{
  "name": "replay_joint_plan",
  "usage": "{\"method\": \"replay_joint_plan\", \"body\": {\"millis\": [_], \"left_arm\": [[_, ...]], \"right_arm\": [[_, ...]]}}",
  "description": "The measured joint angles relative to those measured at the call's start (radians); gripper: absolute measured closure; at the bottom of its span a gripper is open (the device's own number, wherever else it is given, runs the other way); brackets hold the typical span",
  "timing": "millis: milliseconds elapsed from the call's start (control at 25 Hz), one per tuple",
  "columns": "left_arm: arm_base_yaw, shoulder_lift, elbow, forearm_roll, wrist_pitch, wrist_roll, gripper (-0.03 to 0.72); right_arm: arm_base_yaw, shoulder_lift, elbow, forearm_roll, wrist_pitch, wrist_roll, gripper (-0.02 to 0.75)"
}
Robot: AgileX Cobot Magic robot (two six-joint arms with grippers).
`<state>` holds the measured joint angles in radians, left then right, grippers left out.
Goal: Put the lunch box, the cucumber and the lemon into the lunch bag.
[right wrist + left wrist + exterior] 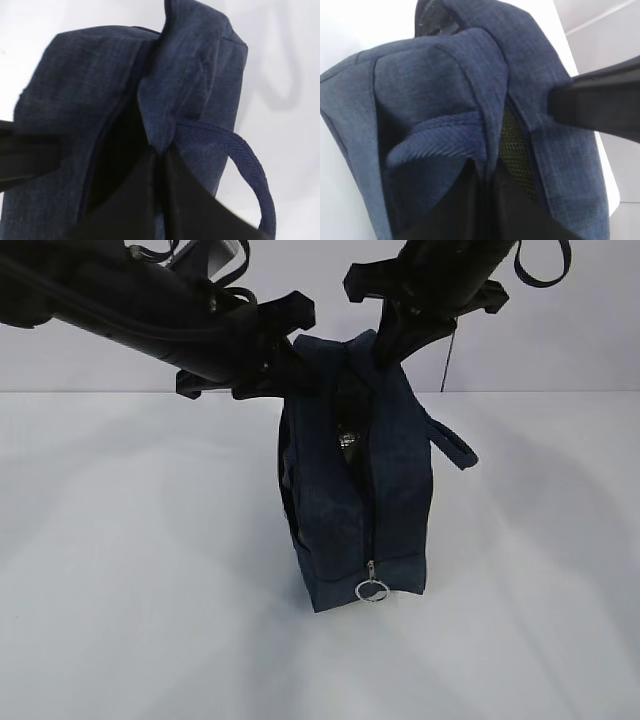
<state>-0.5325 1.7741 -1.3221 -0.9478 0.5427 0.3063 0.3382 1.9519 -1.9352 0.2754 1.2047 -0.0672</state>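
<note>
Between our two grippers hangs the lunch bag (355, 500), tipped on end with its ring pull (372, 590) lowest. Our left gripper (290, 370) is clenched on the fabric at one side of the zipper opening, our right gripper (385, 345) on the other, probably to spread the mouth. Lunch box, cucumber and lemon are nowhere visible; whether they sit inside, we cannot tell.
</note>
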Motion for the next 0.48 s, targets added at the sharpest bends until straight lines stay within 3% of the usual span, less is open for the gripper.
{"method": "replay_joint_plan", "body": {"millis": [480], "left_arm": [[-0.018, 0.059, -0.049, -0.014, 0.008, 0.000, 0.682]], "right_arm": [[-0.030, -0.005, 0.063, -0.022, -0.019, 0.010, 0.717]]}}
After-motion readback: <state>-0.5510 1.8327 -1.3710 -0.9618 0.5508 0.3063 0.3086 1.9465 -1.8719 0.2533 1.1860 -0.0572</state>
